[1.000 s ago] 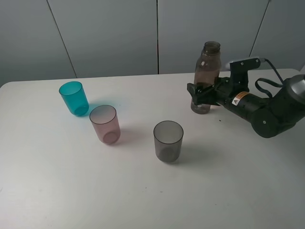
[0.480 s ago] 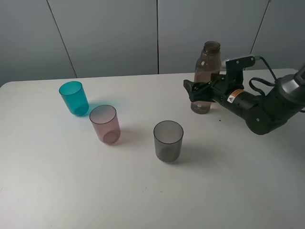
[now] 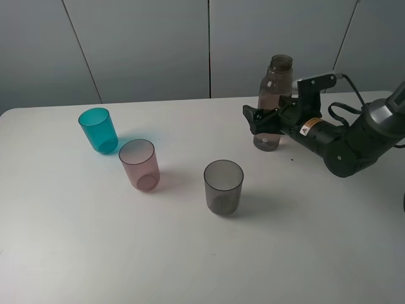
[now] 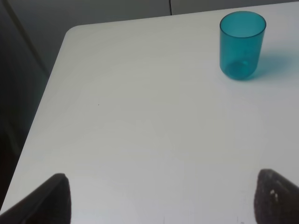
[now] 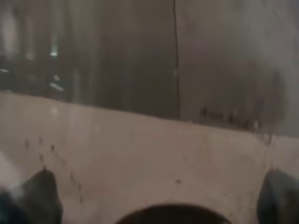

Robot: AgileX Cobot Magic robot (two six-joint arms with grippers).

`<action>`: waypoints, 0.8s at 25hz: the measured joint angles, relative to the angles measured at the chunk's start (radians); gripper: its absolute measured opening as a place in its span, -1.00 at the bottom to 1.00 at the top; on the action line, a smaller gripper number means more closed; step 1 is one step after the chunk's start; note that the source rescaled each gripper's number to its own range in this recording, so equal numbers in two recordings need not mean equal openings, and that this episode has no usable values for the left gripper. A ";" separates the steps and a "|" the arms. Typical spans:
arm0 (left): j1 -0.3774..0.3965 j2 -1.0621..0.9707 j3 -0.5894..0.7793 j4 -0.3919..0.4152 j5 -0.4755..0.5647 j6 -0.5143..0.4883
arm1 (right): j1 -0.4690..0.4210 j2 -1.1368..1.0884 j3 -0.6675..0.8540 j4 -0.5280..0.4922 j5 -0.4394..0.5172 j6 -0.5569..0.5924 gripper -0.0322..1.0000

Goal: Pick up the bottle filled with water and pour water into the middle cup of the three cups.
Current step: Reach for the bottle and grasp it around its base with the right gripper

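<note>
Find bottle point(image 3: 274, 95) upright on table point(image 3: 190, 266), close to the far edge, right of centre. Read right gripper point(image 3: 263, 121) as spread to full width, one finger on either side of the bottle's lower body; cannot tell whether the pads touch it. Note pink middle cup point(image 3: 140, 164) well to the left, just beside teal cup point(image 3: 99, 130), apart from grey cup point(image 3: 223, 186). See bare tabletop between bottle and cups, and a wide bare stretch toward the near edge. Read left gripper point(image 4: 164, 198) as wide open, holding nothing, above the tabletop by its left edge.
</note>
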 joint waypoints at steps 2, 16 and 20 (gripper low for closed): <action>0.000 0.000 0.000 0.000 0.000 0.000 | 0.000 0.009 0.000 0.000 -0.002 0.000 1.00; 0.000 0.000 0.000 0.000 0.000 0.000 | 0.000 0.011 0.000 0.003 -0.060 -0.002 1.00; 0.000 0.000 0.000 0.000 0.000 0.000 | 0.000 0.011 0.000 0.003 -0.062 -0.002 0.99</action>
